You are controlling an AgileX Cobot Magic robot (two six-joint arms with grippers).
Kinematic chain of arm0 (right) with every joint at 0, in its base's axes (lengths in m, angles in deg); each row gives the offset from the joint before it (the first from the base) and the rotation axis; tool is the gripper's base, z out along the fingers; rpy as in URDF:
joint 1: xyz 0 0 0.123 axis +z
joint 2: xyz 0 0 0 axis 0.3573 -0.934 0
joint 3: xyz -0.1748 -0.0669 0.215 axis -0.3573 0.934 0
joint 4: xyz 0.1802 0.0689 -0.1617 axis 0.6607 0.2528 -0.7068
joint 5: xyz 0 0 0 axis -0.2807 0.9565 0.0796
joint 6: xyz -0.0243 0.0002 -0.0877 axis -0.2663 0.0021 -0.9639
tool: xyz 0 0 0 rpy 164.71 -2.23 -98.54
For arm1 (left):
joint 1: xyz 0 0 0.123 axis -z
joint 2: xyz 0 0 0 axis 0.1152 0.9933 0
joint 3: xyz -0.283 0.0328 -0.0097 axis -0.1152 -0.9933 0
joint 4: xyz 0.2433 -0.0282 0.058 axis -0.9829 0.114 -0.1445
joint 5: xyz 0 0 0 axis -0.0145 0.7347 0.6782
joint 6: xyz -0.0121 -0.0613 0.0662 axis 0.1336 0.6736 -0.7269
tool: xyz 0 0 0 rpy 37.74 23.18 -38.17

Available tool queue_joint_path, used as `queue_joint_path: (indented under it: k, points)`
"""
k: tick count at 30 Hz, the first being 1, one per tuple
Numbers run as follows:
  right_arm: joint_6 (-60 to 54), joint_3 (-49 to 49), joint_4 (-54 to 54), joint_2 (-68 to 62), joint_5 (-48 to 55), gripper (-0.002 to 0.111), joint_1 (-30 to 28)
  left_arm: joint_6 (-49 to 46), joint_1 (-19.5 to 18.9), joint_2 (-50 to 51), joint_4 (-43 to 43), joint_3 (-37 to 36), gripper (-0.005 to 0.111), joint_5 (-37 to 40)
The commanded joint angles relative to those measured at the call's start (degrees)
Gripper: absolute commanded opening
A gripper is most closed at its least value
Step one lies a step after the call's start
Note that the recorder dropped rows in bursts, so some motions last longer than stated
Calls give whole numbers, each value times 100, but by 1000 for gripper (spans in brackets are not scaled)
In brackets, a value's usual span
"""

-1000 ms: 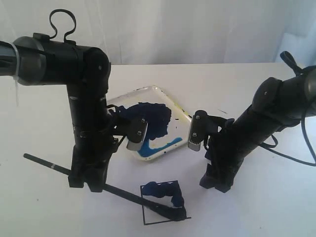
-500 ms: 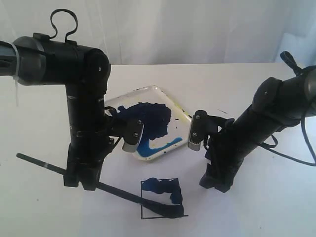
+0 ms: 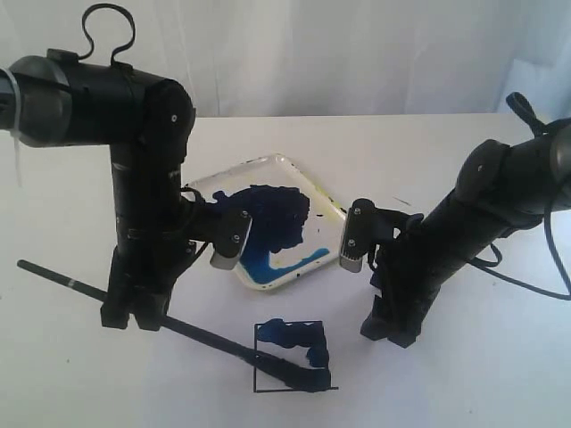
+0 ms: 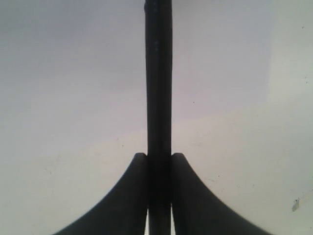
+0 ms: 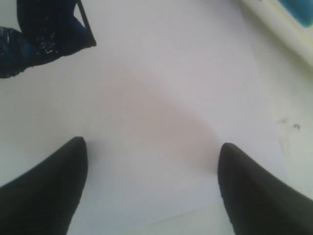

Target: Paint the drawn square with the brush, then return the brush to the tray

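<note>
The brush [image 3: 196, 336] is a long black stick slanting across the white paper, its dark bristle tip lying inside the drawn square [image 3: 260, 366] near that square's lower right corner. My left gripper [image 3: 134, 319] is shut on the brush handle [image 4: 159, 98], left of the square. The square's upper part is smeared dark blue; its lower left is white. The white tray [image 3: 325, 200] with a big dark blue blotch sits behind the square. My right gripper [image 3: 390, 332] stands open on the paper right of the square, holding nothing; the painted corner [image 5: 44, 39] shows in its wrist view.
The tray's rim [image 5: 274, 22] shows at the edge of the right wrist view. A black cable [image 3: 526, 285] trails from the right arm at the far right. White backdrop behind the table.
My left gripper has slid left with the brush, the bristle tip staying near the square's lower right corner. The right arm has not moved.
</note>
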Motion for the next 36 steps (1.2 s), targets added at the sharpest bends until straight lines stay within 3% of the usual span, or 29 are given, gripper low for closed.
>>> queue_joint_path:
  k: [1,36]
  points:
    - [1,24,-69,-51,-110,69,3,41,25,-125,-5,-20,0,546]
    - [1,24,-69,-51,-94,69,3,282,160,-18,-53,-31,0,546]
